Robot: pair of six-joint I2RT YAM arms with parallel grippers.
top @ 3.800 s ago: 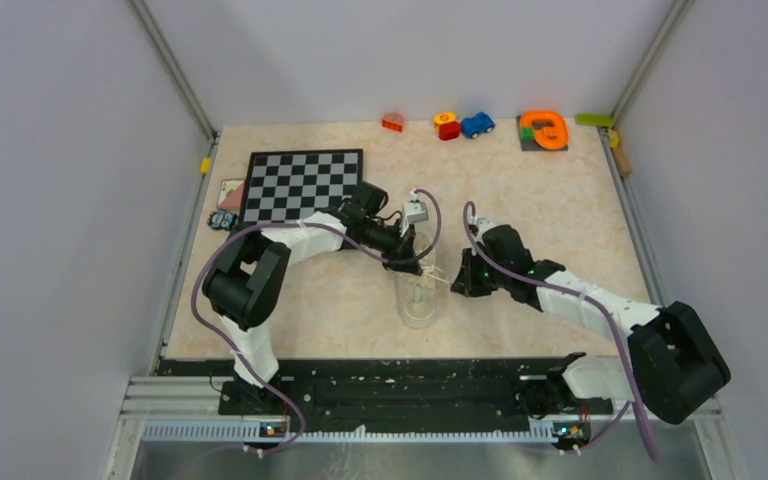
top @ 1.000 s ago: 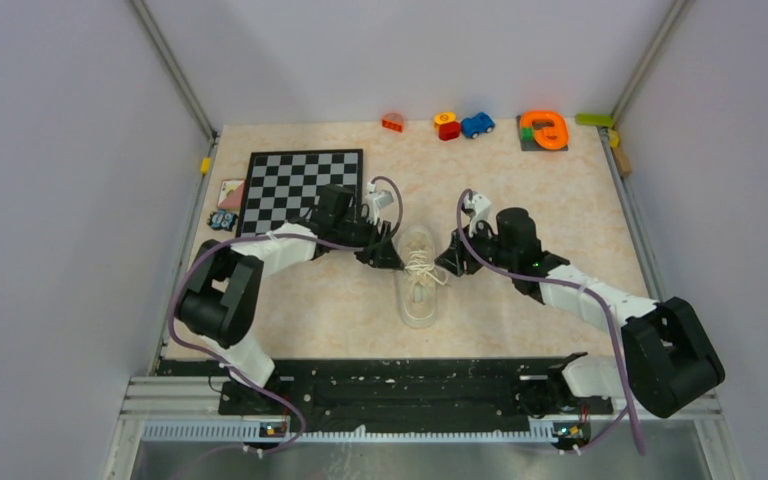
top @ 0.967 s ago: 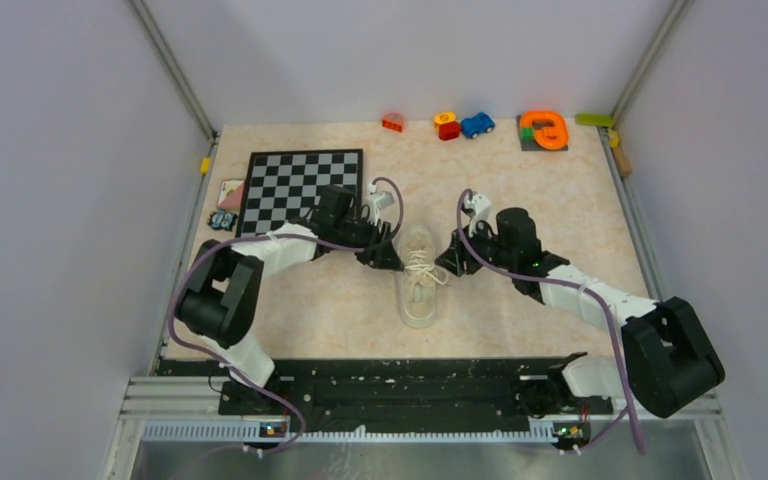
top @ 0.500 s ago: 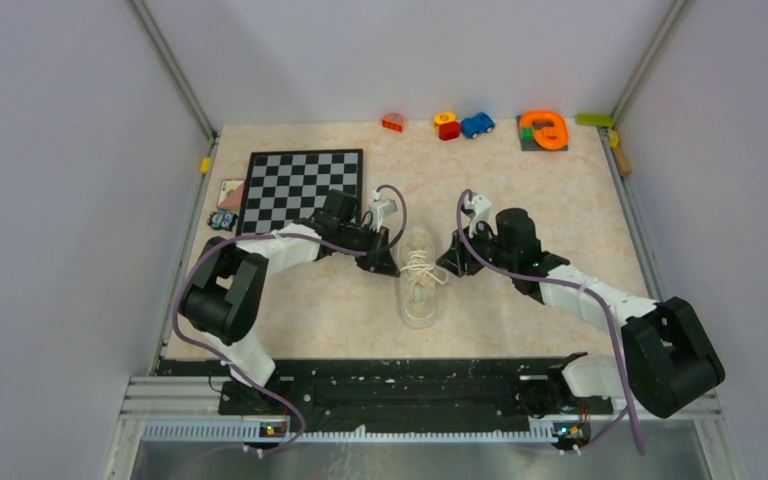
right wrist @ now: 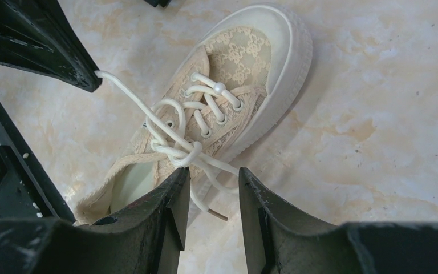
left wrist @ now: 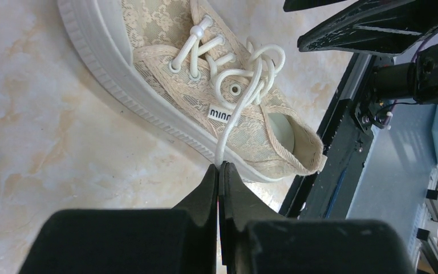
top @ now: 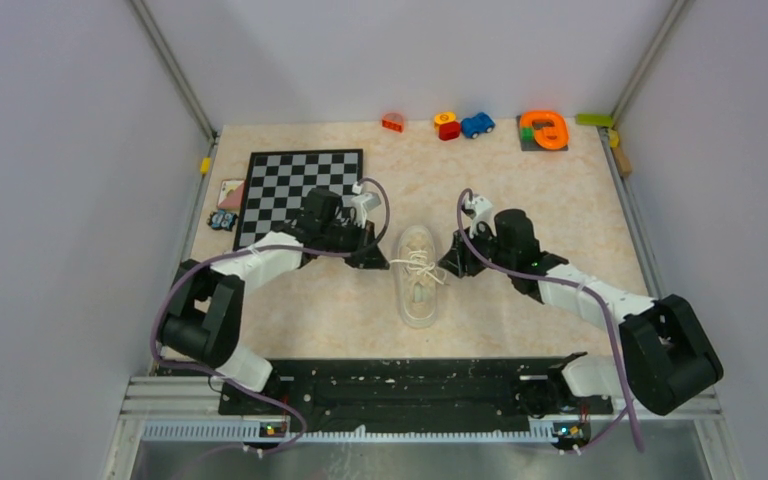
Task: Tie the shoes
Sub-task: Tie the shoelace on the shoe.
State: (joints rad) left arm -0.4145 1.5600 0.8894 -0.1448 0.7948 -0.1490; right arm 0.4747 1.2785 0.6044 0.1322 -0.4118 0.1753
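Observation:
The cream sneaker (top: 418,280) lies mid-table, toe toward the far wall, its white laces (top: 420,264) crossed in a loose knot over the tongue. My left gripper (top: 378,260), just left of the shoe, is shut on one lace strand (left wrist: 232,123), which runs taut from the knot to its tips (left wrist: 220,167). My right gripper (top: 450,268) is open just right of the shoe. In the right wrist view its fingers (right wrist: 174,194) stand around the other lace end (right wrist: 205,201), apart from it, next to the knot (right wrist: 183,154).
A chessboard (top: 302,185) lies at the far left behind my left arm, with small cards (top: 228,192) beside it. Toy blocks, a blue car (top: 477,124) and an orange shape (top: 544,130) line the far edge. The black base rail (top: 400,385) runs along the near edge.
My left gripper has drawn left, away from the shoe, with the lace strand in it, pulling it taut. My right gripper has stayed beside the shoe.

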